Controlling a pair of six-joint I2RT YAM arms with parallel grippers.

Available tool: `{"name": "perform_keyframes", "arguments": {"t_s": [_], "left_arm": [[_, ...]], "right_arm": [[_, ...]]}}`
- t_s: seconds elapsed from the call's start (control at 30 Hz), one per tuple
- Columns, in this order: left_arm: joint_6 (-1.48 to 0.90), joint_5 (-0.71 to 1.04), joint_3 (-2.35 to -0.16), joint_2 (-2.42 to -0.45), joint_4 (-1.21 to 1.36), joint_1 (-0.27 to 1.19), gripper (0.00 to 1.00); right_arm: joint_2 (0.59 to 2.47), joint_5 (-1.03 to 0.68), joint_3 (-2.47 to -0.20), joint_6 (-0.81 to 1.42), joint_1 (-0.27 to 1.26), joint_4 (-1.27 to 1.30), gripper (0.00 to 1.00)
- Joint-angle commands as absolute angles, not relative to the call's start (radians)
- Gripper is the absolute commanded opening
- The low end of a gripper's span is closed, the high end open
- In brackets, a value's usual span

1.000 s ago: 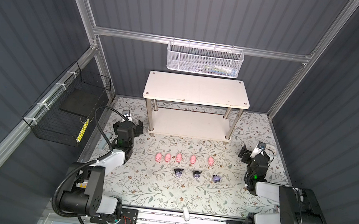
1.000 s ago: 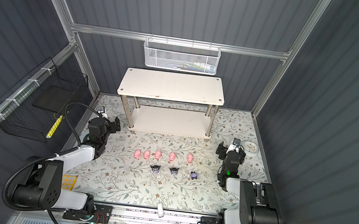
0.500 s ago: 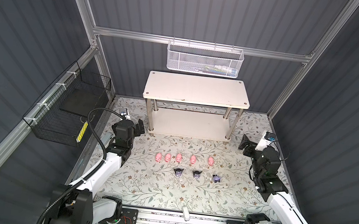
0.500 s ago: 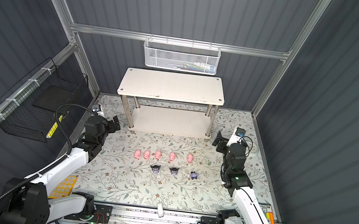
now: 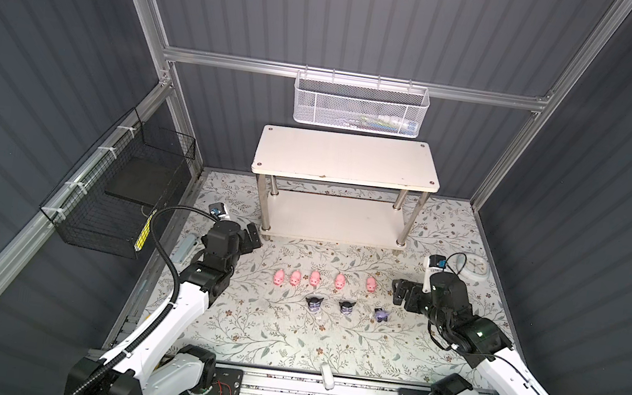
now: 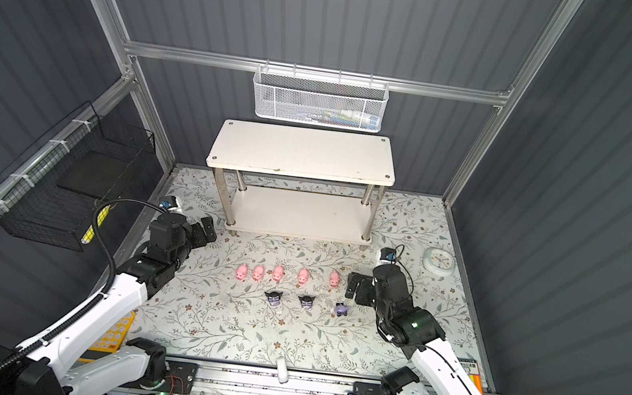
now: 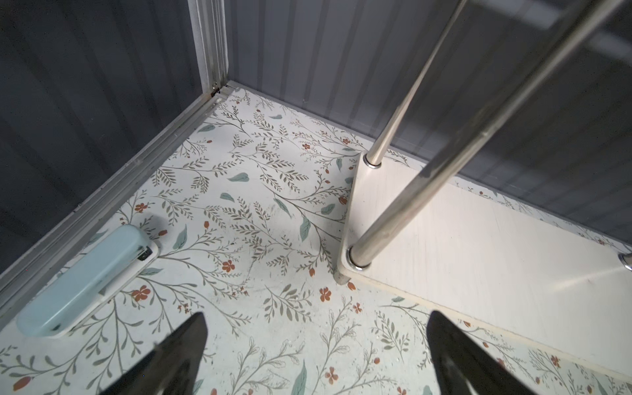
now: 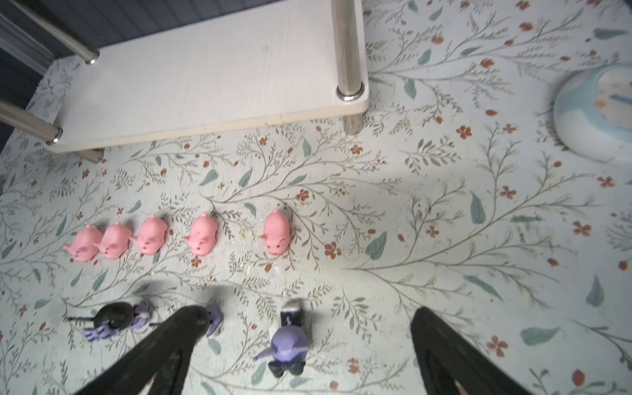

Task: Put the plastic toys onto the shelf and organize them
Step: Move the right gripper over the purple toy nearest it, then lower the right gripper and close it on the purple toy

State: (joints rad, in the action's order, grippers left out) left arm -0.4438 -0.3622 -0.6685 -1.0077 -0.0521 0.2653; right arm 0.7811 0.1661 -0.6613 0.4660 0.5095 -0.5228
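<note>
Pink pigs, black-purple horned figures, cream shelf, left fingers wide, right fingers wide

Middle black-and-purple figure mostly hidden behind one finger of the right gripper, round clock beyond the pincer cut by the frame edge, white mesh basket contents too small to tell

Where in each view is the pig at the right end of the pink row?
Top view: the pig ends the pink row, right of centre.
Top view: the pig likewise ends the row.
Left wrist: not in it.
Right wrist: mid-picture, apart from the other pigs.
Shared landmark: the shelf's lower board.
</note>
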Motion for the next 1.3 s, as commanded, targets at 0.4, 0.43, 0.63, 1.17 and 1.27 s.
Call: {"name": "perform_keyframes", "arguments": {"t_s": [0.4,0.43,0.63,1.17,1.27], "left_arm": [[-0.518,-0.29,-0.626,-0.983,-0.06,0.284,1.0],[-0.518,-0.293,-0.626,-0.985,-0.057,0.284,1.0],[-0.515,-0.299,-0.62,-0.989,-0.045,0.284,1.0],[-0.484,-0.302,-0.656,-1.037,-0.027,0.284,1.0],[-0.476,-0.3,-0.674,-1.057,-0.023,0.284,1.0]], "right_arm": [[0.911,0.078,-0.55,0.585,0.672,-0.559,0.96],[0.928,0.08,-0.549,0.586,0.682,-0.549,0.96],[1.006,0.129,-0.533,0.6,0.736,-0.503,0.94],[1.145,0.169,-0.537,0.578,0.741,-0.417,0.81],[1.165,0.191,-0.533,0.586,0.741,-0.405,0.78]]}}
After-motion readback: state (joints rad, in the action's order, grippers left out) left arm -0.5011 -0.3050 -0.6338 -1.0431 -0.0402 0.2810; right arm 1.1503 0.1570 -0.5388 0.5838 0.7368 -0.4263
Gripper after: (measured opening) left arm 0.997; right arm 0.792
